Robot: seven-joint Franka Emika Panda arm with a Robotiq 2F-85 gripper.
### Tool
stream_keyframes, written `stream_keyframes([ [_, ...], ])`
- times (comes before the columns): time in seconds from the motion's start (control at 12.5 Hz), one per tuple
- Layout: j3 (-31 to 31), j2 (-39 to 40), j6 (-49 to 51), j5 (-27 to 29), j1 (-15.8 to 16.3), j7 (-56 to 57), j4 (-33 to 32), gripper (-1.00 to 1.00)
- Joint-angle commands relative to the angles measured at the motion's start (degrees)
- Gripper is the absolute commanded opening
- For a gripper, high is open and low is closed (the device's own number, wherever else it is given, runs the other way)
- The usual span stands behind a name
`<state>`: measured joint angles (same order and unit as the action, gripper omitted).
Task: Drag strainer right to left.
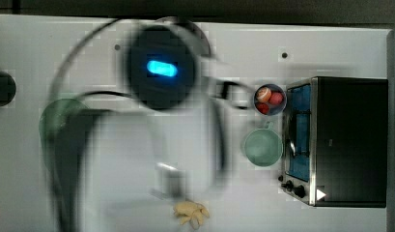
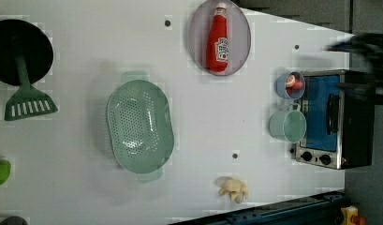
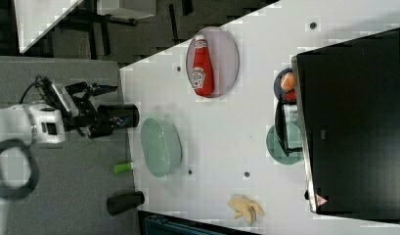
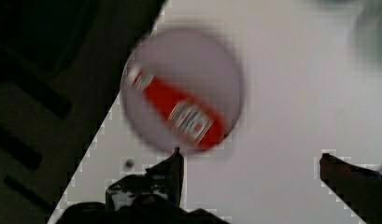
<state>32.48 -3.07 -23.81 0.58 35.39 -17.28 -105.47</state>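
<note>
The tool is seen spread wide with nothing between its jaws, held high above the bench, with the ketchup bottle on its plate below it in the wrist view. The strainer lies untouched on the bench, at the left view's left of the plate and well apart from the cup and toaster oven. A descent made from here could land on the plate instead; the bottle might be knocked over. A poor catch on the strainer's thin rim could let it slip or tip when dragged.
</note>
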Motion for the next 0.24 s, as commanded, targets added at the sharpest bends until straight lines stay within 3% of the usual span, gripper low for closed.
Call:
stream_keyframes([
  [0.08,6.8,-2.4,7.6,-2.2,-2.4,18.9,-2.9,1.0],
  [0.24,8.1,-4.9,10.5,-3.9,-2.4,20.1,-2.9,1.0],
])
